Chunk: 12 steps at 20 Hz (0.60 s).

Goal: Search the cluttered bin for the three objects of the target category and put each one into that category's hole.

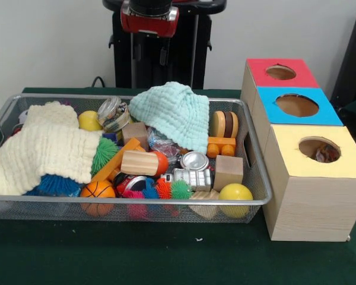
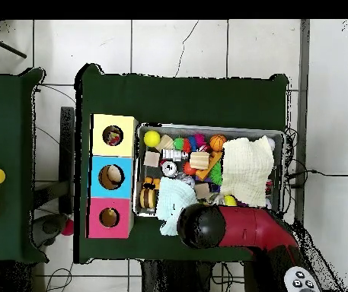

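Wide, shallow silver wire-mesh bin (image 1: pixel 130 205) sits on the dark green surface (image 1: pixel 166 255), crowded with toys. In the front view, a cream knitted cloth (image 1: pixel 44 151) covers the bin's left part; a blue spiky ball (image 1: pixel 56 185) pokes out under its near edge. A mint-green waffle cloth (image 1: pixel 172 113) is draped over the far middle.

Along the near rim, left to right: small orange basketball (image 1: pixel 98 190), orange and green spiky balls, pale wooden wedge, yellow smooth ball (image 1: pixel 235 192). Mid-bin: wooden cylinder (image 1: pixel 140 162), silver metal can (image 1: pixel 193 177) on its side, plain wooden cube (image 1: pixel 228 171). Far right corner: striped wooden disc (image 1: pixel 224 124) above an orange toy block (image 1: pixel 221 145). A second yellow ball (image 1: pixel 89 120) lies far left of centre, beside a clear round container.

Right of the bin, three pale wooden boxes stand in a row, touching. Tops run red (image 1: pixel 282 72) far, blue (image 1: pixel 298 105) middle, yellow (image 1: pixel 317 149) nearest. The round hole in the yellow top (image 1: pixel 318 149) holds a multicoloured patterned fabric thing (image 1: pixel 327 155), partly visible inside. No such fabric ball shows in the bin; cloths hide much.

Red and black arm (image 2: pixel 237 228) hangs above the bin's far edge. Claw (image 1: pixel 149 47) raised clear of the contents; it is open.
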Each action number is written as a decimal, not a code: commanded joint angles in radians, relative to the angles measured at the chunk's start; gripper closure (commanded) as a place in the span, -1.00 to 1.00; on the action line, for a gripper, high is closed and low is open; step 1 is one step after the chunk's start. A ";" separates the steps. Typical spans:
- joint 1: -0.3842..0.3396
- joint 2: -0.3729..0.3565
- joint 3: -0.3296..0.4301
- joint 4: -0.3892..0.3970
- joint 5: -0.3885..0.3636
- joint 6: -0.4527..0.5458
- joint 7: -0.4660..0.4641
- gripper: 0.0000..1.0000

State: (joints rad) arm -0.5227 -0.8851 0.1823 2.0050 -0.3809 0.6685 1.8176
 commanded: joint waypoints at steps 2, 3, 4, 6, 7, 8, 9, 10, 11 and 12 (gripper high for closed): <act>-0.086 -0.037 0.086 0.092 0.017 -0.148 -0.014 -1.00; -0.081 -0.032 0.082 0.084 0.013 -0.144 -0.004 -1.00; -0.076 -0.035 0.079 0.080 0.014 -0.138 0.005 -1.00; -0.068 -0.031 0.069 0.080 0.011 -0.148 0.029 -1.00; -0.065 -0.026 0.063 0.080 0.001 -0.151 0.031 -1.00; -0.058 -0.017 0.053 0.072 -0.020 -0.149 0.028 -1.00; -0.056 -0.004 0.043 0.071 -0.037 -0.166 0.032 -1.00; -0.054 0.012 0.034 0.064 -0.046 -0.181 0.042 -1.00; -0.052 0.025 0.026 0.056 -0.053 -0.192 0.048 -1.00; -0.050 0.039 0.018 0.048 -0.059 -0.203 0.055 -1.00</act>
State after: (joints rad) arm -0.5748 -0.9038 0.1930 2.0315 -0.3817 0.5505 1.8176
